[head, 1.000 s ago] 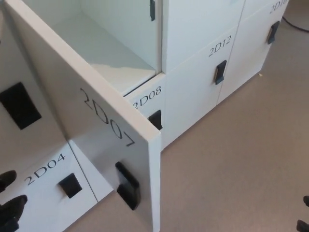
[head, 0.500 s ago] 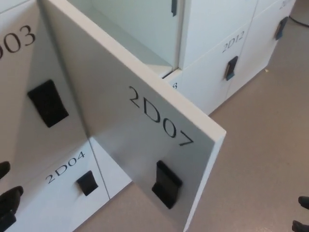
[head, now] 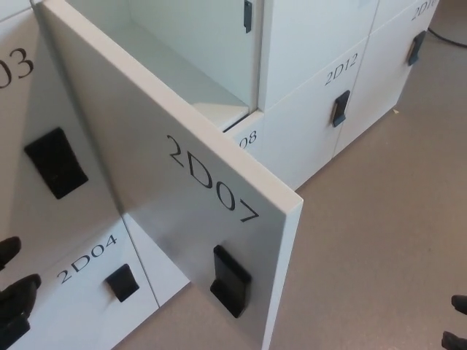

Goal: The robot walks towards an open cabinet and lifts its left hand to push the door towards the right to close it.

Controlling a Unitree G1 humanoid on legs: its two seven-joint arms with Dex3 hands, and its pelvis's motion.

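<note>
The left robot hand is seen low at the bottom left edge, its dark fingers apart and closed on nothing, clear of the door. Only fingertips of the right robot hand show at the bottom right edge; whether it is open cannot be told. The door marked 2D07 stands wide open from the cabinet, its handle near its lower edge. Against half a second ago, the whole view has shifted; the door is seen no nearer shut.
</note>
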